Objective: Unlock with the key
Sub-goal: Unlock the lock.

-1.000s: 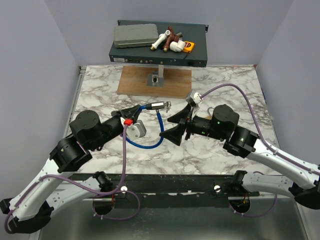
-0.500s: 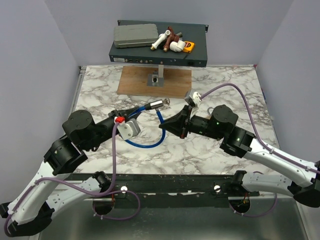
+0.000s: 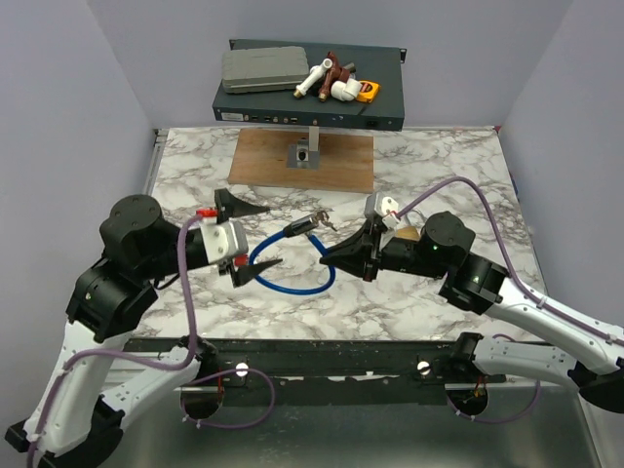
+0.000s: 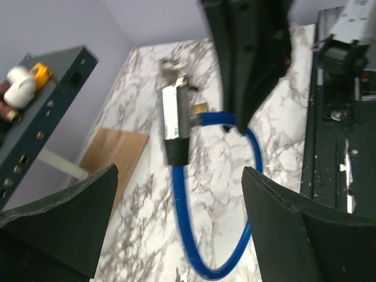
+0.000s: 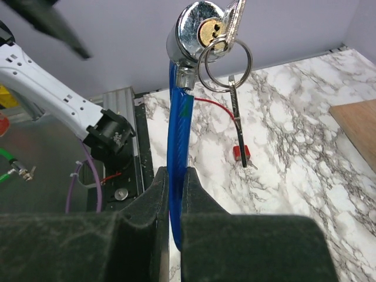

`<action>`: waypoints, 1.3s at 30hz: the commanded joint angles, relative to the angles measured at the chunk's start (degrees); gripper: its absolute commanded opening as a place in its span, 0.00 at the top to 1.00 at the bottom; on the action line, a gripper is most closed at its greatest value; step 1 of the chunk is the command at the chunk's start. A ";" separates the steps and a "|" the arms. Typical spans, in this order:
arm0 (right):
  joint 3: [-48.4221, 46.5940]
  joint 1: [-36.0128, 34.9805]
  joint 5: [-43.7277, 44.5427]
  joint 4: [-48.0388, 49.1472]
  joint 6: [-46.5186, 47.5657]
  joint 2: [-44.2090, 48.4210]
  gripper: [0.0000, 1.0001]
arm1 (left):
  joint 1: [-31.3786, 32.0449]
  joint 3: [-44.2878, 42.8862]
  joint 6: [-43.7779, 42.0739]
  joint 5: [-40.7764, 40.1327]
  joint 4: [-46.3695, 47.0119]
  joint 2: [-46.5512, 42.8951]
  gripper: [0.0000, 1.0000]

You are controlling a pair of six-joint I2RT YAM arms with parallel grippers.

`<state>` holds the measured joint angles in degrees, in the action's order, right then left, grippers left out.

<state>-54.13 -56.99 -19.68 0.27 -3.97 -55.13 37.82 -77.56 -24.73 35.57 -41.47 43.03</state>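
A blue cable lock [image 3: 292,283] loops over the marble table. Its silver barrel [image 5: 191,32] is raised, and a silver key [image 5: 226,20] sits in the brass keyhole. From the key's ring hangs a second small key [image 5: 234,94]; a thin red cable with a red block lies on the table behind. My right gripper [image 5: 173,173] is shut on the blue cable just below the barrel. In the top view my right gripper [image 3: 330,257] is at the loop's right side. My left gripper [image 3: 249,241] stands open left of the loop, apart from it. The barrel [image 4: 175,114] lies ahead of its spread fingers [image 4: 59,223].
A wooden board with a small upright post [image 3: 302,161] lies at the back of the table. Behind it a dark rack box [image 3: 307,102] carries a grey case and pipe fittings. A brass-coloured thing [image 3: 405,234] is half hidden by the right wrist.
The left gripper let go of the barrel end and opened. The right gripper closed on the blue cable and now holds it up.
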 commanded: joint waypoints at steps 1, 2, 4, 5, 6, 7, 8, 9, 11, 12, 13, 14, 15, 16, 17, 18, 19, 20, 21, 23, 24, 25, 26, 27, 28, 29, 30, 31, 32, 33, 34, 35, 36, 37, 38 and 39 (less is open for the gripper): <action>-1.73 0.02 -5.17 0.44 3.37 1.74 0.99 | -12.29 -3.55 4.58 15.90 -6.74 5.23 0.16; -2.22 0.01 -5.88 -0.12 3.43 1.57 0.99 | -13.71 -4.22 4.41 18.65 -7.40 6.01 0.13; -2.88 -0.04 -6.94 -0.18 3.43 1.30 0.99 | -14.27 -5.12 3.05 22.57 -9.17 7.49 0.09; -3.02 0.02 -6.97 -0.18 3.42 1.30 0.99 | -14.27 -5.17 3.26 24.51 -9.41 7.99 0.08; -3.07 0.03 -7.06 -0.18 3.40 1.17 0.99 | -14.27 -5.18 3.71 27.19 -9.33 8.29 0.08; -3.17 -0.02 -6.98 -0.18 3.40 1.11 0.99 | -14.27 -5.04 4.06 29.73 -9.55 8.61 0.08; -3.20 0.00 -6.96 -0.18 3.40 1.09 0.99 | -14.27 -4.80 4.23 32.61 -9.87 8.85 0.09; -3.27 0.00 -7.03 -0.06 3.43 1.08 0.99 | -14.27 -4.59 4.46 34.58 -10.24 9.21 0.11; -3.40 0.03 -7.31 0.66 3.37 0.84 0.99 | -14.27 -3.67 4.59 36.30 -10.69 9.75 0.14; -3.48 -0.04 -7.57 1.05 3.40 0.71 0.99 | -14.27 -3.26 4.44 36.49 -10.75 9.88 0.16; -3.62 -0.01 -7.86 1.41 3.40 0.49 0.99 | -14.27 -2.66 4.43 36.57 -10.39 10.04 0.18; -3.74 -0.04 -8.11 1.71 3.41 0.26 0.99 | -14.27 -2.13 4.47 36.32 -9.58 10.05 0.21; -3.86 0.03 -8.38 1.95 3.40 0.01 0.99 | -14.29 -1.38 5.12 35.88 -8.21 9.98 0.23; -4.01 -0.02 -8.73 2.16 3.43 -0.22 0.99 | -14.27 -0.77 6.37 35.36 -6.28 9.90 0.25; -4.06 -0.05 -8.86 2.40 3.33 -0.45 0.99 | -14.27 -0.12 7.27 34.97 -4.76 9.81 0.26; -4.05 -0.03 -9.03 2.58 3.19 -0.52 0.99 | -14.27 0.36 8.22 34.31 -3.12 9.80 0.29; -4.08 -0.07 -9.14 2.77 3.11 -0.57 0.99 | -14.26 1.00 9.05 33.52 -1.88 9.83 0.31; -4.14 -0.09 -9.23 2.96 3.05 -0.59 0.99 | -14.27 1.46 9.43 32.32 -1.20 9.80 0.34; -4.15 -0.07 -9.24 3.06 3.01 -0.58 0.99 | -14.27 2.03 9.48 31.44 -0.40 9.73 0.37; -4.23 -0.08 -9.23 3.04 2.83 -0.66 0.99 | -14.22 2.90 9.88 29.92 0.67 9.56 0.45; -4.23 -0.05 -9.32 3.13 2.76 -0.67 0.99 | -14.27 3.13 10.11 29.97 0.88 9.54 0.49; -4.30 -0.13 -9.47 3.15 2.69 -0.82 0.99 | -14.27 3.43 11.20 30.27 1.60 9.53 0.55; -4.32 -0.08 -9.41 3.08 2.66 -0.94 0.99 | -14.26 3.74 12.11 30.19 2.38 9.48 0.61; -4.27 -0.07 -9.42 3.15 2.57 -1.05 0.99 | -14.27 4.02 13.00 30.06 3.36 9.25 0.69; -4.23 -0.06 -9.49 3.13 2.57 -1.27 0.99 | -14.25 4.37 13.48 29.74 4.19 8.97 0.76; -4.14 -0.07 -9.50 3.24 2.39 -1.50 0.99 | -14.27 4.68 14.07 29.21 5.22 8.56 0.85; -4.06 -0.13 -9.71 3.27 2.15 -1.71 0.99 | -14.27 4.95 14.54 28.89 5.94 8.33 0.92; -4.05 -0.11 -9.97 3.32 1.80 -2.04 0.99 | -14.22 4.99 14.83 28.50 6.12 8.11 0.98; -4.05 -0.06 -10.30 3.26 1.46 -2.32 0.99 | -14.27 4.90 15.08 27.79 6.05 8.09 1.00; -4.14 -0.06 -10.54 3.30 0.86 -2.67 0.99 | -14.27 4.77 15.27 27.24 5.78 7.97 1.00; -4.19 -0.06 -10.55 3.25 0.23 -2.93 0.99 | -14.27 4.50 14.75 26.99 5.01 7.87 1.00; -4.42 -0.05 -10.64 2.96 -0.29 -3.17 0.98 | -14.27 4.28 13.65 26.39 4.08 7.71 1.00; -4.78 -0.07 -10.53 2.35 -0.90 -3.42 0.96 | -14.27 4.11 12.53 25.98 2.96 7.39 1.00; -5.28 -0.09 -10.08 1.65 -1.85 -3.65 0.90 | -14.27 3.97 11.30 25.31 1.80 7.15 1.00; -6.38 -0.06 -9.44 -0.02 -2.50 -4.03 0.84 | -14.26 3.99 9.45 24.30 0.07 6.85 1.00; -7.74 -0.10 -8.72 -3.79 -2.91 -4.42 0.77 | -14.27 3.99 7.77 22.54 -1.31 6.60 1.00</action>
<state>-56.73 -56.93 -28.40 -0.75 -3.66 -58.52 23.62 -72.71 -11.86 62.52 -39.29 51.20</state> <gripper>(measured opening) 0.148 0.211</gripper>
